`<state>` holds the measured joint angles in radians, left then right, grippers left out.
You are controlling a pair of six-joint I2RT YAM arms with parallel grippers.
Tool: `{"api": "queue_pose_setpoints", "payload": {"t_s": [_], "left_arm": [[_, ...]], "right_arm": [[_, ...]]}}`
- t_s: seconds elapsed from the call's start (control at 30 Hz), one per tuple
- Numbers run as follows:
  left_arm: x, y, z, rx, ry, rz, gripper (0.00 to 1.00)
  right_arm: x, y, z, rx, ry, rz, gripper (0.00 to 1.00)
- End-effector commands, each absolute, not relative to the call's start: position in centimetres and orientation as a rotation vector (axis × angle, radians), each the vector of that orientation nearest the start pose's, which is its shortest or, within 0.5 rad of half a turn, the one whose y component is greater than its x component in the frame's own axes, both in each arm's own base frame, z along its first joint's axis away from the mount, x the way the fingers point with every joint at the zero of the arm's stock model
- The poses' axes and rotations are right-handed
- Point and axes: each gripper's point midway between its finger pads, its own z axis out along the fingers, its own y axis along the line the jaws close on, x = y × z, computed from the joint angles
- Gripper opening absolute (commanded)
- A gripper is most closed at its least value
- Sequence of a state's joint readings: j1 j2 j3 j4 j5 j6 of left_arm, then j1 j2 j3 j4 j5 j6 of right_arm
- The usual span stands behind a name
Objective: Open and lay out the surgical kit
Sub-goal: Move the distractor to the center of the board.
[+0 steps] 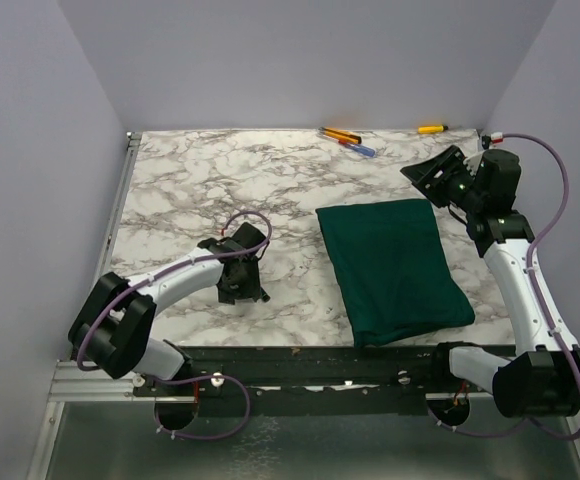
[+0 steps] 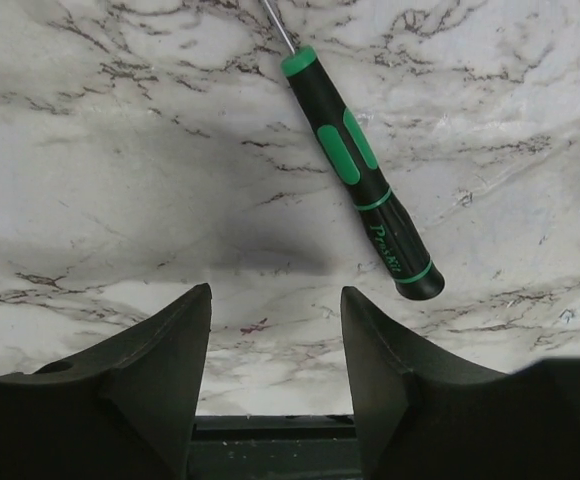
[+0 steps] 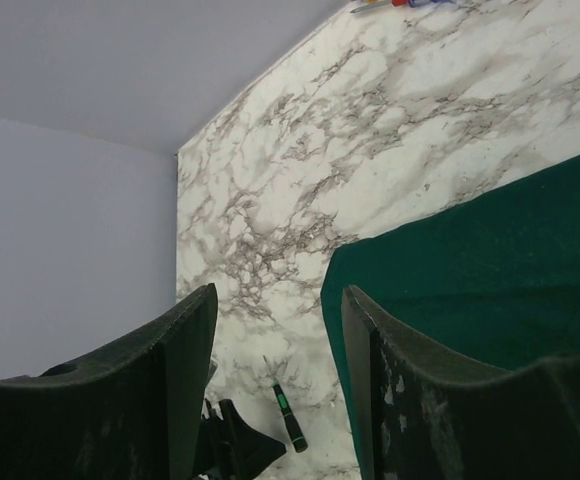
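Flat, the surgical kit (image 1: 395, 268) lies by the bench's (image 1: 200, 190) right edge; right gripper (image 3: 278, 300), apart and empty, hovers at its far corner; left gripper (image 2: 275, 300) hovers low near a green screwdriver.

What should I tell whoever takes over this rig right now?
Left end effector: open, empty, low over the table; a green screwdriver lies just ahead, untouched.
Right end effector: open, empty, raised near the far right corner of the surgical kit.
Kit: green wrap, flat on the table's right half.
Done: nothing visible.
Left: pick up the screwdrivers lying around the wrap.
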<state>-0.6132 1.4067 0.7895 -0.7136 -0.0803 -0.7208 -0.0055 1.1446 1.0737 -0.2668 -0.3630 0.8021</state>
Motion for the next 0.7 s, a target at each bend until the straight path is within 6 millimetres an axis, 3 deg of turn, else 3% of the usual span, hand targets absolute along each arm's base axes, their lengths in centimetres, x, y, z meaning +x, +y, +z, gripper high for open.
{"api": "queue_pose_setpoints", "payload": {"t_s": [0.0, 0.23, 0.47, 0.67], "left_arm": [[21.0, -15.7, 2.4, -0.141, 2.838, -0.12, 0.56], [23.9, -16.6, 0.7, -0.047, 2.805, -0.068, 0.56], [28.8, -17.3, 0.0, -0.02, 2.733, 0.055, 0.58], [33.1, -19.4, -1.0, -0.032, 2.721, 0.049, 0.59]], "right_arm": [[37.1, 8.5, 29.0, 0.56, 1.895, 0.848, 0.57], [37.3, 8.2, 29.4, 0.553, 1.887, 0.826, 0.56], [37.5, 7.4, 29.4, 0.559, 1.871, 0.772, 0.56], [37.8, 6.5, 28.7, 0.571, 1.876, 0.704, 0.57]]}}
